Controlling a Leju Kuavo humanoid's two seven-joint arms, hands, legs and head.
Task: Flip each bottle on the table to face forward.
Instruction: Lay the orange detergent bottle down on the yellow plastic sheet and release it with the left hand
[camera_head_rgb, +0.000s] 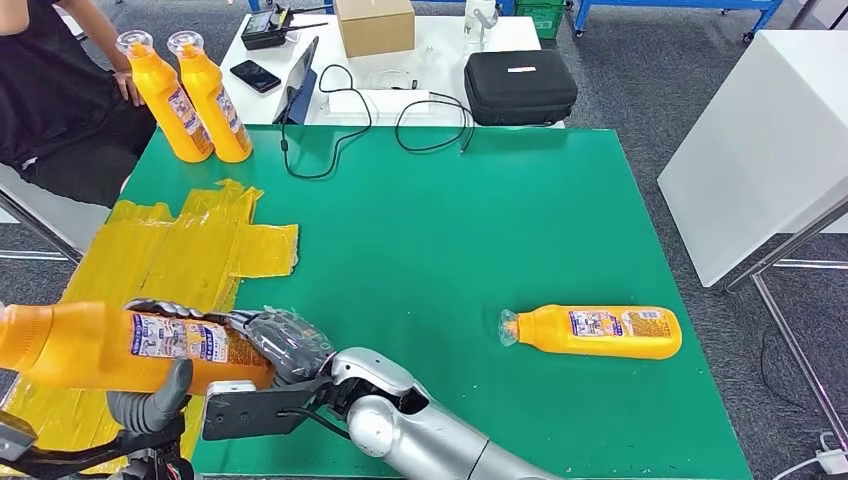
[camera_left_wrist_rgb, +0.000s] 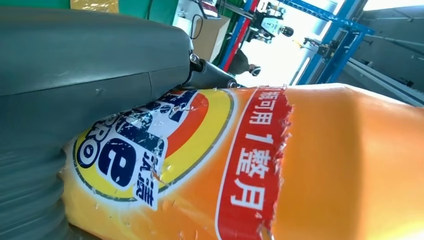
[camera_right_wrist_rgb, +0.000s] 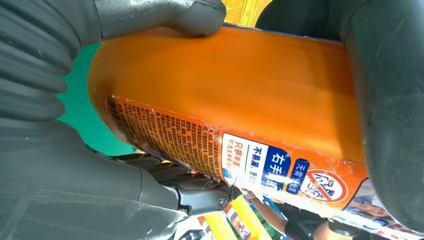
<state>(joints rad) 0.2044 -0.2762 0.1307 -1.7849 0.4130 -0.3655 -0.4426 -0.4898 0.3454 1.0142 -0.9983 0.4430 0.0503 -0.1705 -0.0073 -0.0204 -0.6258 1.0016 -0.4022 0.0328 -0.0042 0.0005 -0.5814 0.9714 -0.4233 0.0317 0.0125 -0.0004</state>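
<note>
An orange bottle (camera_head_rgb: 100, 345) hangs sideways above the table's near left corner, its back label up and its neck pointing left. My right hand (camera_head_rgb: 280, 340) grips its base end, and my left hand (camera_head_rgb: 150, 400) holds it from below with the thumb up against its side. In the left wrist view the bottle (camera_left_wrist_rgb: 300, 165) shows its front label beside my left hand (camera_left_wrist_rgb: 75, 60). The right wrist view has the bottle (camera_right_wrist_rgb: 240, 85) held between my right hand's thumb and fingers. A second orange bottle (camera_head_rgb: 600, 332) lies on the green mat (camera_head_rgb: 450, 230) at the right, with its cap to the left.
Two upright orange bottles (camera_head_rgb: 165, 95) (camera_head_rgb: 212, 95) stand at the back left corner, next to a seated person (camera_head_rgb: 50, 90). Yellow tape (camera_head_rgb: 180, 250) covers the mat's left side. Behind lie a black case (camera_head_rgb: 520, 85), cables (camera_head_rgb: 330, 120) and a cardboard box (camera_head_rgb: 373, 25). A white table (camera_head_rgb: 750, 150) stands at the right.
</note>
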